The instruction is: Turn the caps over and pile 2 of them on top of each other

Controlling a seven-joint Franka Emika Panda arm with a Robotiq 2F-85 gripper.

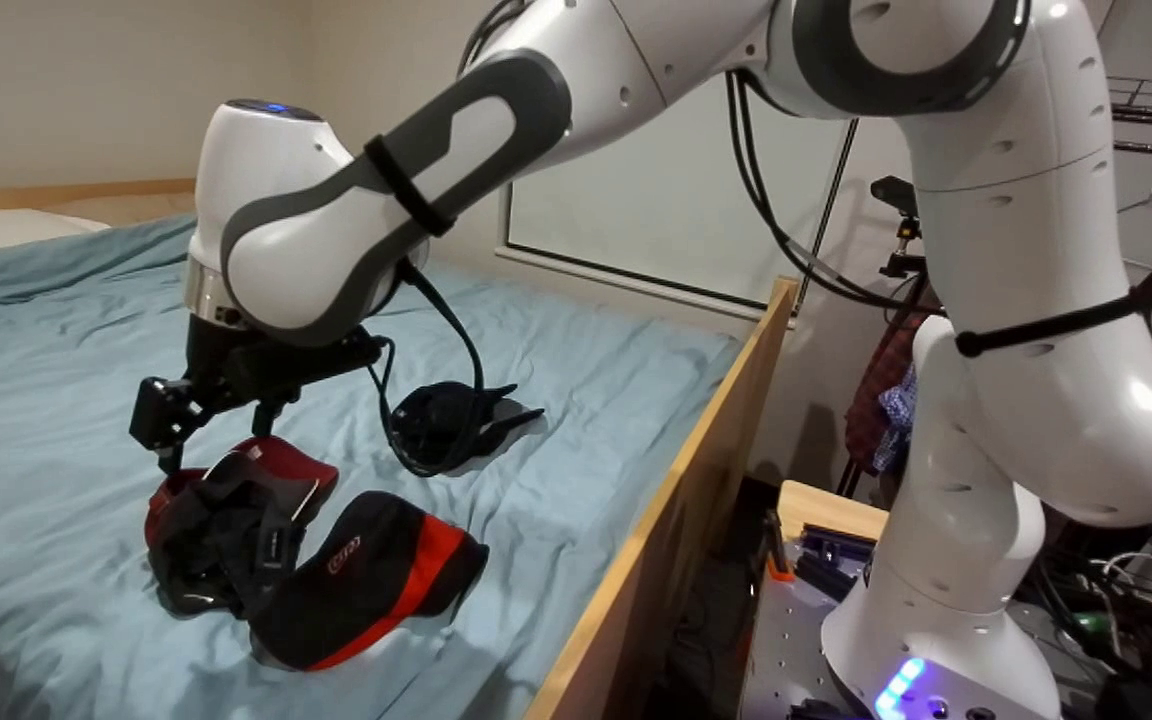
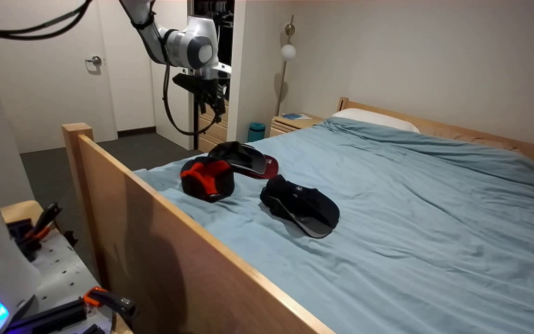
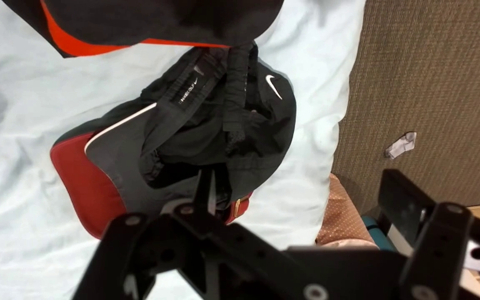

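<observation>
Leftmost in an exterior view, the claw [image 1: 218, 445] hangs spread wide over the bed [image 1: 46, 400], holding nothing. Below it an upturned black cap [image 1: 221, 545] lies on a red cap [image 1: 281, 460] whose crown is mostly hidden; both look light and soft-crowned, apt to fold, so the stiffer brim edge seems the better place to pinch. Rightward come a black-and-red cap [image 1: 366, 585], cut off in the wrist view, then another black cap [image 1: 431, 412], partly masked by a cable [image 1: 477, 362].

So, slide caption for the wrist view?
Open black pincer above a crumpled black fabric cap on a red fabric cap, a red-striped black fabric cap alongside.
</observation>
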